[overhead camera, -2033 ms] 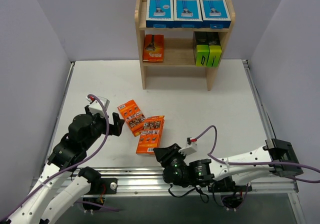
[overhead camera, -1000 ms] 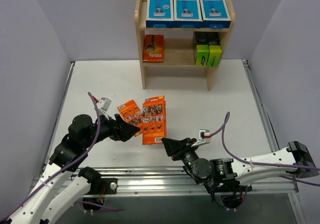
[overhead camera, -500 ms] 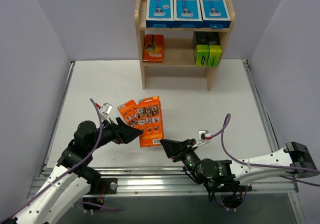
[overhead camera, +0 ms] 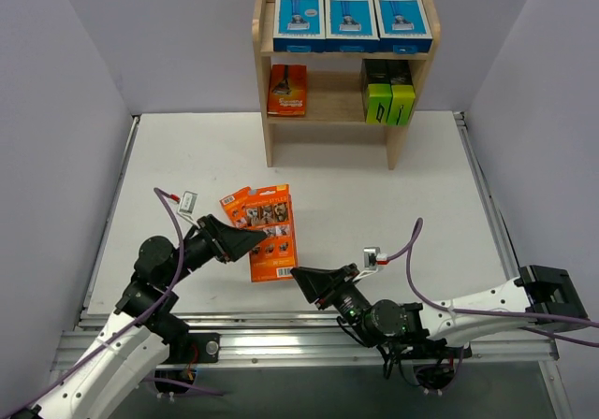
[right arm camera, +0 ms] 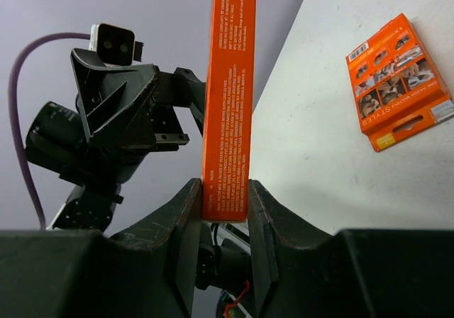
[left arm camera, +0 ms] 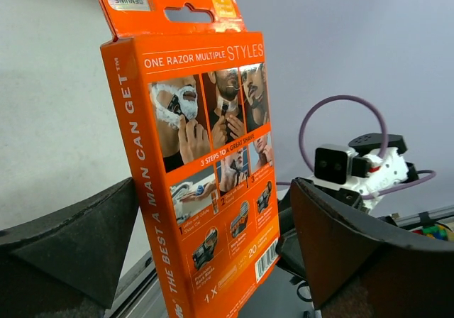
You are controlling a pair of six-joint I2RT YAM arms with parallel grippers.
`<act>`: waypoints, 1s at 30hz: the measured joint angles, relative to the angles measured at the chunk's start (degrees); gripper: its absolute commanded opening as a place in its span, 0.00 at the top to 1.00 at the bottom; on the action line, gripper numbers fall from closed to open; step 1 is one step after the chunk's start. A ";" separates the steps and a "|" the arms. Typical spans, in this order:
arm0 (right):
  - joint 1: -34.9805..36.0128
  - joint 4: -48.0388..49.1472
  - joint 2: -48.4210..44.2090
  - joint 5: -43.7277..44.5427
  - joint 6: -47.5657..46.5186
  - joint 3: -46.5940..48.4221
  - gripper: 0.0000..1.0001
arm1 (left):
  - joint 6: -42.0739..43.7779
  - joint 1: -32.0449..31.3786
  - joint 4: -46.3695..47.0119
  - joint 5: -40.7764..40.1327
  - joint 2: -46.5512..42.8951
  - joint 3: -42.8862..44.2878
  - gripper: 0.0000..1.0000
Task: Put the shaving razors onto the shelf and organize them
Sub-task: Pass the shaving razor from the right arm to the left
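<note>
Orange pack (overhead camera: 271, 232) stands upright above the surface (overhead camera: 374, 185), its bottom edge clamped in the right hand (right arm camera: 221, 190). The left hand (overhead camera: 255, 239) gapes wide, 1 finger on either side of the pack's broad faces, gripping nothing.

The risk, as I judge it, is the exchange. The hold is low on a tall pack, so a nudge from a closing finger could pivot it, and an early release would drop it.

A 2nd orange pack (right arm camera: 397, 84) lies flat just beside. The shelf (overhead camera: 267, 110) stands well apart, with 3 blue boxes (overhead camera: 351, 17) on top. In the middle tier there is 1 orange pack (overhead camera: 287, 90) at the left and 2 green boxes (overhead camera: 390, 101) at the right, with a gap between them.
</note>
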 measured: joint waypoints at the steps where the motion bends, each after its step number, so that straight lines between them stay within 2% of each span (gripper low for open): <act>1: -0.09 0.55 -0.07 -0.09 0.02 -0.09 1.00 | -0.70 0.07 1.33 0.00 -0.57 -0.59 0.02; 2: -0.09 0.96 -0.22 -0.17 0.02 -0.17 1.00 | -1.44 0.17 2.43 0.02 -1.03 -0.98 0.00; 3: -0.28 1.25 -0.52 -0.26 0.09 -0.31 1.00 | -2.05 0.22 3.34 0.07 -1.49 -1.29 0.05; 4: -0.37 1.57 -0.92 -0.42 0.20 -0.50 1.00 | -2.82 0.24 4.85 0.07 -2.01 -1.77 0.15; 6: -0.44 2.27 -2.12 -0.72 0.61 -0.98 1.00 | -4.04 0.35 7.56 0.09 -3.04 -3.13 0.26; 7: -0.50 2.56 -2.64 -0.90 0.92 -1.16 1.00 | -4.52 0.42 8.92 0.00 -3.56 -3.98 0.36; 10: -1.11 3.39 -3.65 -1.49 1.77 -1.70 1.00 | -5.70 0.68 12.20 -0.15 -4.50 -6.21 0.46; 13: -2.21 4.15 -3.80 -2.82 3.17 -2.27 1.00 | -6.01 0.72 13.53 -0.04 -4.17 -6.58 0.53; 14: -2.67 4.37 -3.80 -3.43 3.58 -2.43 1.00 | -5.99 0.74 14.05 0.07 -3.82 -6.58 0.62; 16: -3.58 4.66 -3.80 -4.52 4.48 -2.71 1.00 | -6.16 0.83 15.04 0.15 -3.02 -6.56 0.70; 17: -4.11 4.61 -3.80 -5.07 4.74 -2.91 1.00 | -6.27 0.92 15.45 0.24 -2.62 -6.56 0.82; 19: -5.03 4.24 -3.78 -5.88 5.18 -3.28 1.00 | -6.45 1.05 15.93 0.42 -2.03 -6.45 0.91; 24: -6.29 3.72 -3.82 -7.43 6.73 -3.63 0.99 | -3.02 1.09 11.85 0.59 -1.79 -3.54 0.98; 25: -6.51 3.37 -3.87 -7.76 7.21 -3.63 0.88 | -1.29 1.09 9.49 0.63 -1.86 -1.88 0.98; 27: -7.04 2.47 -4.22 -8.63 7.98 -3.63 0.74 | 3.30 0.94 3.67 0.63 -2.45 1.84 0.98; 28: -7.32 1.60 -4.66 -8.90 8.52 -3.63 0.60 | 6.01 0.79 0.52 0.28 -2.93 3.69 0.98; 30: -8.28 -0.59 -6.43 -8.46 9.42 -3.72 0.51 | 11.21 0.63 -6.29 -1.22 -4.07 7.78 0.98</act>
